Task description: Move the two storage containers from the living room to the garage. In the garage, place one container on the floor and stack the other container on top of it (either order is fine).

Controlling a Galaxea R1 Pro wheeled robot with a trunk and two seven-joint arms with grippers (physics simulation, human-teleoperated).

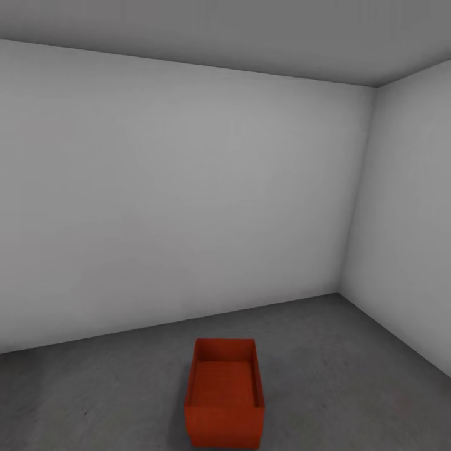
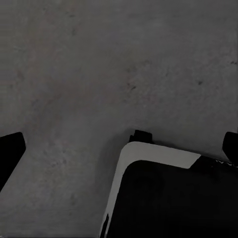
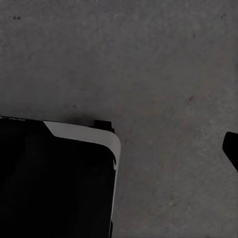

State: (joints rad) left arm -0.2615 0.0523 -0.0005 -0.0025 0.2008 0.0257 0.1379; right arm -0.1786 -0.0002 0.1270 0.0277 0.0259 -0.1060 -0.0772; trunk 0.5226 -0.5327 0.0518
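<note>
An orange-red storage container [image 1: 224, 391] stands on the mottled grey concrete floor [image 1: 351, 369] of the garage, low in the middle of the head view, near the back wall. Its ribbed bottom shows from above. Its front wall looks tall, and I cannot tell whether this is one bin or two stacked. In the left wrist view my left gripper [image 2: 119, 148] hangs open over bare concrete, a dark fingertip [image 2: 10, 153] at each side. My right gripper [image 3: 119, 148] also points down at the floor, with one fingertip [image 3: 232, 148] far out at the frame's edge and nothing between the fingers.
Plain white-grey walls [image 1: 175, 207] meet in a corner at the right of the head view, under a grey ceiling [image 1: 250, 31]. The black, white-edged corner of my own base [image 2: 168, 198] shows below each wrist camera, as does the base [image 3: 54, 178] in the right wrist view.
</note>
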